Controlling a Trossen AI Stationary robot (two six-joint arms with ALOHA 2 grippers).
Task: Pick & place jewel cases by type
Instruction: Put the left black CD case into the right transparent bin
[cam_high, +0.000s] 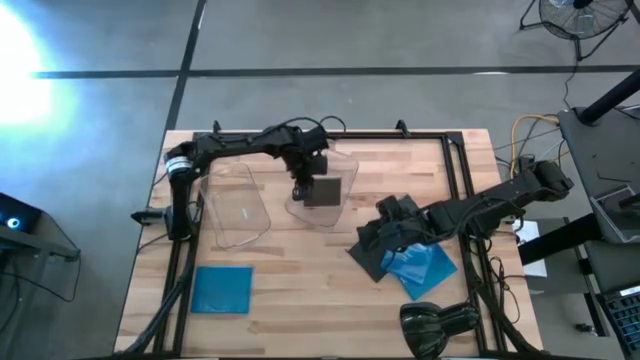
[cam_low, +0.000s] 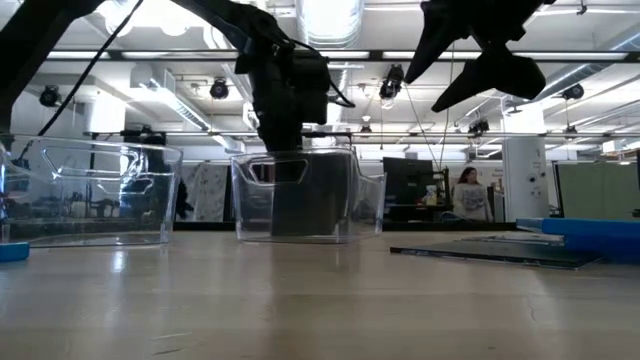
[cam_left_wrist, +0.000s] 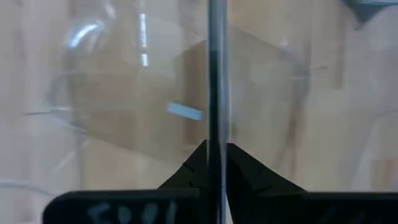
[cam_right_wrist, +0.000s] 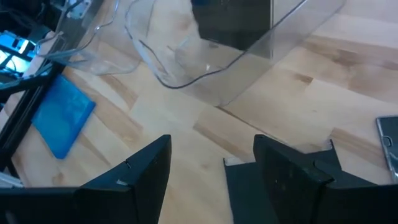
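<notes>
My left gripper (cam_high: 303, 187) is shut on a dark jewel case (cam_high: 326, 190) inside the right of two clear trays (cam_high: 347, 168). In the low view the case (cam_low: 300, 200) stands on edge in that tray. Whether its lower edge touches the tray floor, I cannot tell. My right gripper (cam_high: 385, 222) is open and empty, raised above a pile of a dark case (cam_high: 370, 258) and blue cases (cam_high: 428, 268) lying flat at the table's right. One blue case (cam_high: 222, 290) lies flat at the near left. It also shows in the right wrist view (cam_right_wrist: 62, 118). My left gripper pinches the dark case between its two fingers (cam_left_wrist: 186, 177). They meet its thin edge (cam_left_wrist: 216, 134), which shows edge-on in the wrist view. In the low view the fingers come from above, at the case's upper edge (cam_low: 285, 165). The case hangs below them inside the tray.
The left clear tray (cam_high: 235, 205) stands empty beside the right one. A black object (cam_high: 435, 325) sits at the near right edge. Dark frame rails (cam_high: 462, 180) run along the table's sides and far edge. Bare wood lies at the near middle.
</notes>
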